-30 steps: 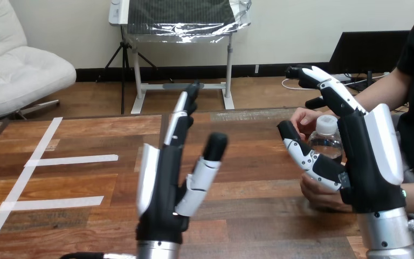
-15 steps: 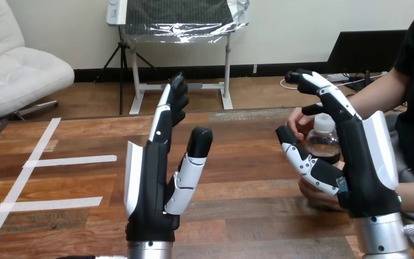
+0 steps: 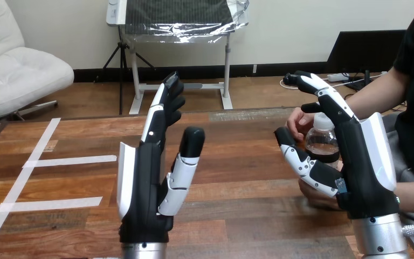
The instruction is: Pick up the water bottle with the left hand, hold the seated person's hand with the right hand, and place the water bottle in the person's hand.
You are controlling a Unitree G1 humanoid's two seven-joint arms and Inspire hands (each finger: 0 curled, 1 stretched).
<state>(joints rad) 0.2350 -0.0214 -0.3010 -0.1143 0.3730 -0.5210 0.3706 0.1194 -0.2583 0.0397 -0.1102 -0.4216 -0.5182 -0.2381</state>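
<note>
The left hand (image 3: 143, 183) is standing upright over the middle of the surface (image 3: 75, 140), fingers straight and thumb spread, gripping nothing. The wooden surface is running left to right under both arms, marked with pale tape lines at its left.

The right hand (image 3: 364, 162) is rising at the right, its fingers reaching up and leaning left, its thumb jutting left. It is likewise spread wide and closing on nothing. The person's far hand (image 3: 298, 121) is resting just left of those fingers, and the person's near hand (image 3: 317, 195) is lying low under the thumb; whether machine and person are touching there cannot be told.

The water bottle (image 3: 322, 143) is standing upright between the person's two hands, just behind the right thumb, well apart from the left hand. Its white cap (image 3: 324, 121) is peeking out beside the fingers.

Since the bottle is sitting with the person, the hand-over is looking finished, and clearing away seems the step. Doing it well is meaning keeping both hands spread, drawing the right one nearward slowly, and minding the thumb so it is not clipping the bottle or the person's fingers.
</note>
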